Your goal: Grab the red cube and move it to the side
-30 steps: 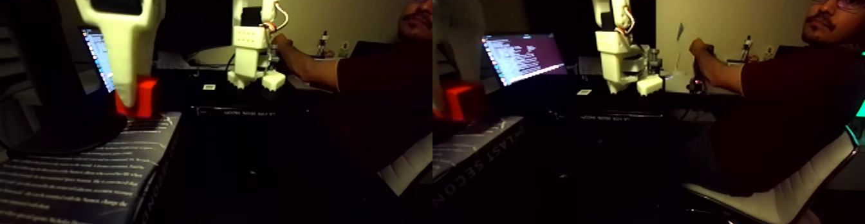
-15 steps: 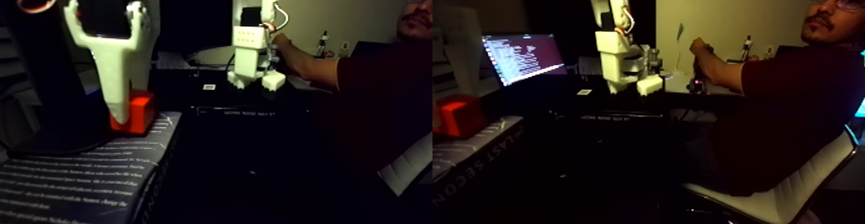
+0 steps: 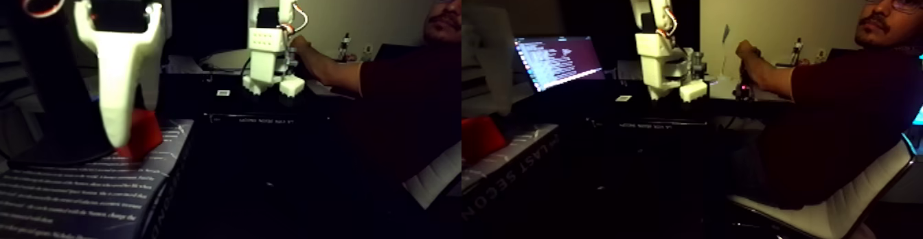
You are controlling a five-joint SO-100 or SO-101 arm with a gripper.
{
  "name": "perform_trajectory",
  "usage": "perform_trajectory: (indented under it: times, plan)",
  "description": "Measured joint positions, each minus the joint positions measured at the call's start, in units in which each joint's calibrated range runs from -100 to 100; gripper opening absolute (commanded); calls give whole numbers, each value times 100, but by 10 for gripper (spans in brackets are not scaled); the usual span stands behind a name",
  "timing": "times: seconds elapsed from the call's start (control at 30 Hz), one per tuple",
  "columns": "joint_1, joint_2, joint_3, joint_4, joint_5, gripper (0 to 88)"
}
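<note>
Trouble could start right at the left of this fixed view: I've got the gripper (image 3: 123, 137) down at the red cube (image 3: 145, 133), which sits on the book (image 3: 75, 187) near its far right corner, close to the spine edge. One white finger (image 3: 118, 97) stands in front of the cube and covers its left part; the other finger I can't see, so I cannot tell whether the jaws are clamped on the cube, merely touching it or standing apart. That's my worry. If only one finger bears on it, any sideways sweep could shove the cube across the cover and off the right edge into the dark drop beside the book. If the grip is on a corner, I'd expect the cube to twist out on lifting.

Moving right, the second white arm (image 3: 271, 60) stands on the dark desk with a person's hand (image 3: 297, 44) at it, well apart from the cube.

In the right half of this side-by-side picture the cube (image 3: 481, 137) shows again at the left margin, cut off there, with the gripper only a pale blur above it. The laptop screen (image 3: 557, 62) glows behind. Lighting is dim; the cube's faces go muddy, the contact line with the book is lost in shadow, and whether it sits flat or tilted I can't say.
</note>
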Motion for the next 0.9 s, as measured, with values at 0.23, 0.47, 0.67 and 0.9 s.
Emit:
perform_trajectory:
  times: [0.23, 0.47, 0.67, 0.9]
  plan:
    - [0, 0, 0, 147, 58, 351]
    - [-69, -379, 0, 865, 252, 350]
    - [-402, -1195, 0, 2064, 603, 350]
    - [-1228, -2406, 526, 2856, 781, 349]
